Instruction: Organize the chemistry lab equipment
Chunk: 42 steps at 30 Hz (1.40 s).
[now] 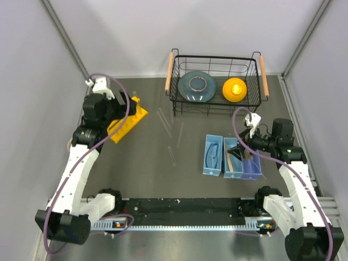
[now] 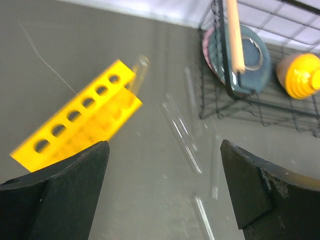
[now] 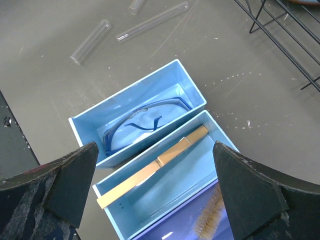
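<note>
Right end effector [image 3: 155, 145], jaws spread and empty, hovers over light-blue bins [image 3: 125, 93]: safety glasses [image 3: 142, 122] lie in one, the wooden clamp [image 3: 155, 167] in the next. Beyond, glass tubes [image 3: 152, 21] lie loose on the surface [image 1: 163, 163]. Left end effector [image 2: 165, 145], spread too, hangs near the yellow rack [image 2: 80, 117]. The wire basket [image 1: 217, 56] stands farthest.

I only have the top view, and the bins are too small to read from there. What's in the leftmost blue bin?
Observer: The right wrist view shows the glasses lying in the left bin.
Operator: And the middle bin?
Observer: The clamp lies lengthwise along one side of it.
Operator: Is the left end effector holding anything?
Observer: No. Its wrist view shows it open and empty, with loose tubes lying beyond it.
</note>
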Tool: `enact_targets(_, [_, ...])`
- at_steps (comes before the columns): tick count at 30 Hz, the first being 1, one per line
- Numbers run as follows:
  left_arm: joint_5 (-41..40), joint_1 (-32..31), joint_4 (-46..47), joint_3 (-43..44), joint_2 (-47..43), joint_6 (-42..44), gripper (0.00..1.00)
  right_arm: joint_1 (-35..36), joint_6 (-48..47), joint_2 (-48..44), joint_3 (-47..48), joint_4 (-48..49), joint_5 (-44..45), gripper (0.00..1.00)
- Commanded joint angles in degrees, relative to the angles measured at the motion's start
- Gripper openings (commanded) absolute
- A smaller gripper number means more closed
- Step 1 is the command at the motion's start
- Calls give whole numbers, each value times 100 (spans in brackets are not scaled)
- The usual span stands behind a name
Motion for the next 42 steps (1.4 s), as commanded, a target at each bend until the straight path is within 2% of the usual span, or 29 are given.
enact_targets(1, [1383,10,44,-772,-614,-772,99,-63,-194,-126,-37,117,-354,99])
enact_targets(4, [1912,-16,159,-1466,-940,-1404,99,-63,-202,-100,-63,117,-424,99])
enact_targets(7, [1985,-393,290,-2073,-1107,-1923,99,-63,-202,-82,-63,117,-442,99])
enact_targets(10, [1135,-1411,308,-2399,-1134,-2284,99,-63,-202,-38,-72,117,-451,99])
enact_targets(11, [645,-1936,300,-2434,-1029,-2407,99,-63,-202,-29,-72,117,-451,99])
enact_targets(14, [106,-2615,-16,-2278,-504,-2995,99,-107,-194,-38,-81,117,-468,99])
enact_targets(18, [-799,-3144,-911,-1759,376,-3716,99,-133,-202,-21,-90,117,-468,99])
enact_targets(20, [-985,-3355,-1097,-1452,867,-3884,99,-142,-202,-12,-81,117,-460,99])
enact_targets(24, [-977,-3461,-1300,-1038,1607,-4034,92,-151,-220,6,-81,117,-433,99])
enact_targets(28, [-749,-3479,-1274,-722,2353,-4008,81,-160,-229,-3,-72,117,-407,99])
enact_targets(29, [-714,-3479,-1256,-669,2469,-3955,73,-160,-229,-3,-72,117,-416,99])
enact_targets(30, [-678,-3488,-1256,-625,2592,-3937,72,-169,-229,-12,-72,117,-416,99])
enact_targets(32, [-608,-3497,-1239,-502,2908,-3867,61,-160,-229,-3,-72,117,-407,99])
enact_targets(34, [-581,-3505,-1239,-431,3180,-3832,61,-169,-237,-3,-72,117,-416,99])
enact_targets(35, [-573,-3505,-1247,-413,3251,-3806,56,-160,-238,-12,-63,117,-424,99])
enact_targets(41, [-555,-3523,-1230,-334,3656,-3726,49,-169,-238,-12,-63,126,-424,99])
enact_targets(42, [-555,-3523,-1221,-343,3717,-3718,45,-169,-238,-3,-63,117,-424,99])
